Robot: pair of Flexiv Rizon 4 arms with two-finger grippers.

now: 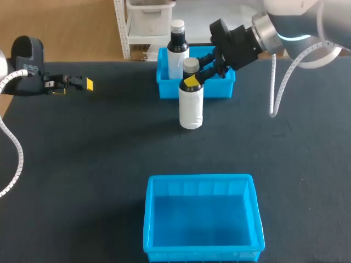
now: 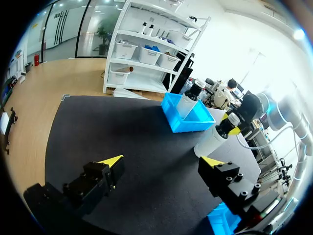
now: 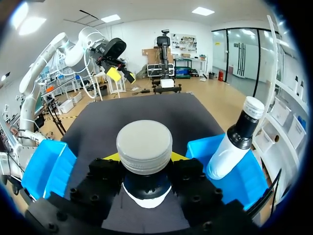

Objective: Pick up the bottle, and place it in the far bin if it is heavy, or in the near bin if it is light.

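Observation:
A white bottle with a dark neck and grey cap stands upright on the black table, just in front of the far bin. My right gripper comes in from the right and is shut on the bottle's neck below the cap, one yellow-tipped finger on either side. My left gripper hovers at the table's far left, open and holding nothing; in its view the bottle is far ahead. The near bin sits at the front middle with nothing in it.
A second bottle of the same kind stands in the left part of the far bin; in the right wrist view this second bottle leans in the bin beside my gripper. Bare black mat lies between the two bins.

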